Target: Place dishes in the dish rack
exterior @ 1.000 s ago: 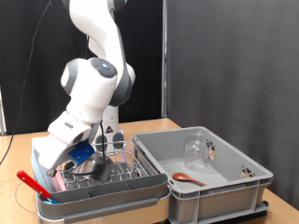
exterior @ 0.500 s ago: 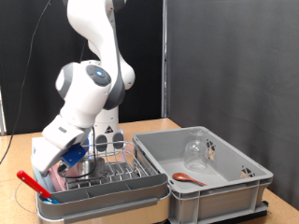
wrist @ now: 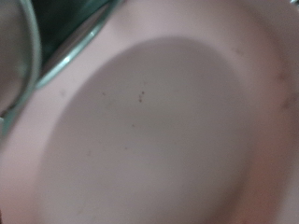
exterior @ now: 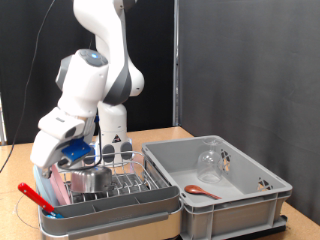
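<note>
- Over the exterior view's left half, the white arm (exterior: pixel 90 95) leaned down into the dish rack (exterior: pixel 120 205), its smooth rounded casing the largest thing in sight; its gripper (exterior: pixel 62 160) sat low at the rack's left end, hidden by the hand's own housing, so I could not tell whether its fingers were apart, together or clamped on anything.
- Next in size, the deep grey crate (exterior: pixel 250 200) on the exterior view's right was plain matte plastic with straight walls; by my judgement it was the source bin, and it was not yet emptied.
- Beside the crate and touching it or nearly so, the dish rack was a low dark grey and steel tray with thin silver wire prongs standing upright.
- Filling the wrist view, the pink plate (wrist: pixel 159 121) showed a smooth, slightly speckled matte face with a shallow dished centre, very close to the camera; this suggested the plate was at the rack, though whether it was seated I could not say.
- Inside the rack, a shiny steel bowl (exterior: pixel 92 180) appeared to rest among the prongs, so that dish looked done.
- Inside the crate, the clear glass (exterior: pixel 209 162) stood upside down, with a small reddish-brown spoon (exterior: pixel 198 190) nearby; both remained to be moved.
</note>
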Robot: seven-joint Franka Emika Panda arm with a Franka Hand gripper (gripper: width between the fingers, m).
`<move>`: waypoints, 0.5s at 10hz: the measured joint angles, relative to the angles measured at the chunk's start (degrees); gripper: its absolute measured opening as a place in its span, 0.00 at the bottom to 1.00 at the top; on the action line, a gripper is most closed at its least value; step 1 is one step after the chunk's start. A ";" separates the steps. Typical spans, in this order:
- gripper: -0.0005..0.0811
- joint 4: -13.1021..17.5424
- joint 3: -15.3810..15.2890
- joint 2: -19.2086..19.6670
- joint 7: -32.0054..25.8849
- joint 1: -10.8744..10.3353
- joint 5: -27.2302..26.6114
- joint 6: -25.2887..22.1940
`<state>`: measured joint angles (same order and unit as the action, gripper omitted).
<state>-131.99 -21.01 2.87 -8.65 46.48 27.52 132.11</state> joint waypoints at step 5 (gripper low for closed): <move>1.00 -0.49 -0.94 -7.64 -12.57 -1.19 -20.00 -4.90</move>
<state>-132.48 -21.96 -4.77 -21.22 45.29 7.53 127.21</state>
